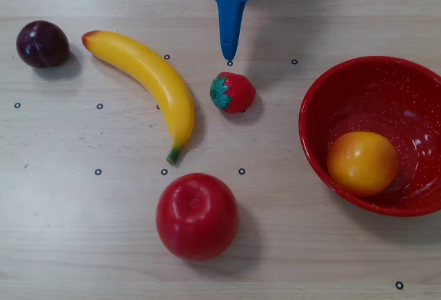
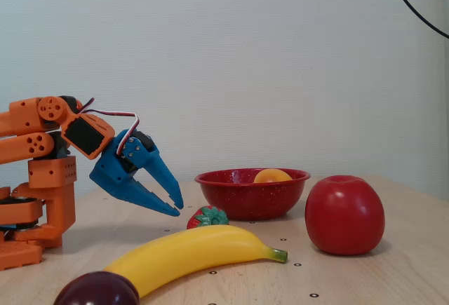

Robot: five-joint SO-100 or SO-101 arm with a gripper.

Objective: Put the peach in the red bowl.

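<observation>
peach (image 1: pixel 362 163): lies inside the bowl (image 1: pixel 413 86), lower-left part of its floor in the overhead view, right side of the frame; in the fixed view only its top (image 2: pixel 272 175) shows over the rim, centre right.
bowl: red, white-speckled, at the right edge of the overhead view, cut by the frame edge; in the fixed view (image 2: pixel 245 196) it stands at centre, behind the strawberry and left of the apple.
claw (image 2: pixel 177 209): blue, empty, fingers a little apart, tips close, narrow gap; hangs above the desk at left centre of the fixed view, tips pointing down toward the right; in the overhead view (image 1: pixel 229 57) it enters from top centre and looks like one blade, tip just above the strawberry, not touching it.
arm (image 2: pixel 42 151): orange, folded at the left edge of the fixed view.
strawberry (image 1: pixel 232 92): centre of the overhead view, on the desk, between banana and bowl, apart from both.
banana (image 1: pixel 148 76): upper left of the overhead view, lying diagonally, stem end toward lower centre.
apple (image 1: pixel 197 216): red, lower centre of the overhead view, alone.
plum (image 1: pixel 42 43): dark purple, upper-left of the overhead view, well apart from the rest.
desk (image 1: pixel 83 245): pale wood, small black ring marks.
</observation>
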